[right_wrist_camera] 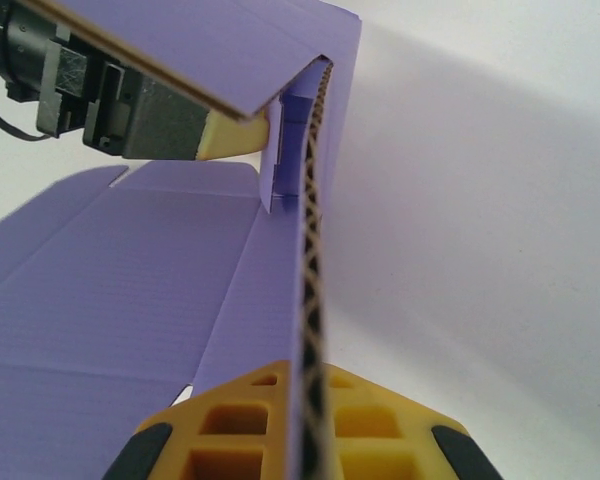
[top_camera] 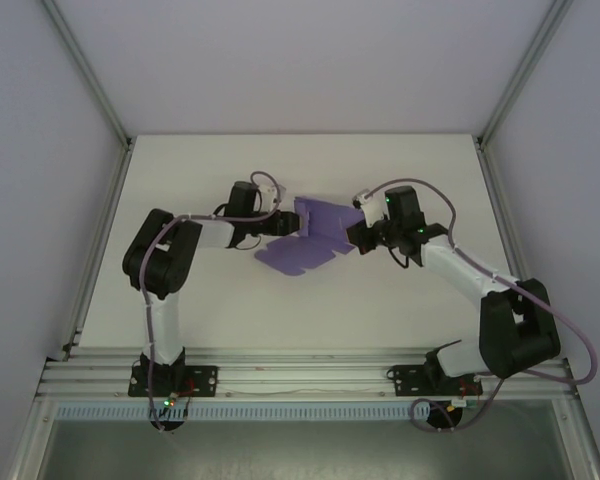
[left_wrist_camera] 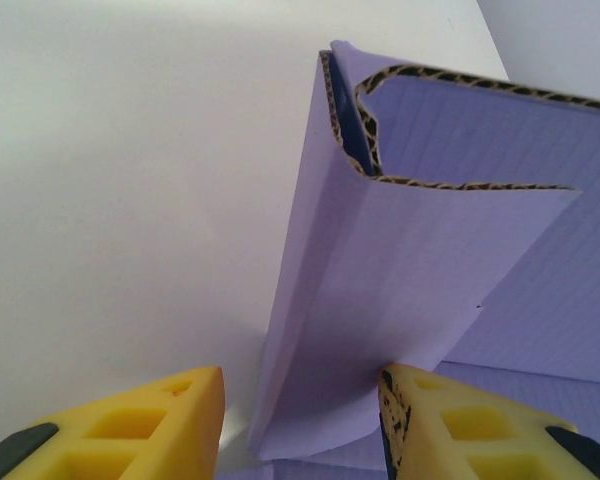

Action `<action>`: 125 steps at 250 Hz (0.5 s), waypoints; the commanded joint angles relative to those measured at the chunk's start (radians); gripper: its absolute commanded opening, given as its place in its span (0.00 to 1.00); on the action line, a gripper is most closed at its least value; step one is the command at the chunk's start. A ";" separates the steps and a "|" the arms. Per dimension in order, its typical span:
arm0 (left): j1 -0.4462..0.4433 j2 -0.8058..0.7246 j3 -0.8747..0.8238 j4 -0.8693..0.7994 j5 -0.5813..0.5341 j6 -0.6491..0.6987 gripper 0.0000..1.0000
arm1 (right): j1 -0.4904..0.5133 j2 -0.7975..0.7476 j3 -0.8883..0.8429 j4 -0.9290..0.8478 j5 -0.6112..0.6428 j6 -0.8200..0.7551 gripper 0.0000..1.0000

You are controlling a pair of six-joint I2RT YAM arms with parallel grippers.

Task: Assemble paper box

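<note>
From above, the paper box [top_camera: 296, 254] lies half-folded in the middle of the table [top_camera: 180, 180]. The left gripper [top_camera: 285, 222] is at its 10 o'clock edge and the right gripper [top_camera: 358, 234] at its 3 o'clock.

Left wrist: the yellow fingers [left_wrist_camera: 165, 425] stand wide apart at 7 and 5 o'clock. A raised, doubled-over wall (corrugated edge showing) rises between them, touching the 5 o'clock finger but not clamped.

Right wrist: the jaws at 6 o'clock pinch tight onto an upright wall's edge, and flat panels spread toward 9 o'clock.
</note>
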 commanded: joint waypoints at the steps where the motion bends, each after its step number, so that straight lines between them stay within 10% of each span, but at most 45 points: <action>1: -0.031 0.043 0.019 0.017 0.011 -0.014 0.46 | 0.011 0.039 0.000 -0.154 -0.012 -0.044 0.00; 125: -0.026 -0.319 -0.137 -0.251 -0.338 0.035 0.78 | 0.011 -0.034 -0.045 -0.112 0.141 -0.038 0.00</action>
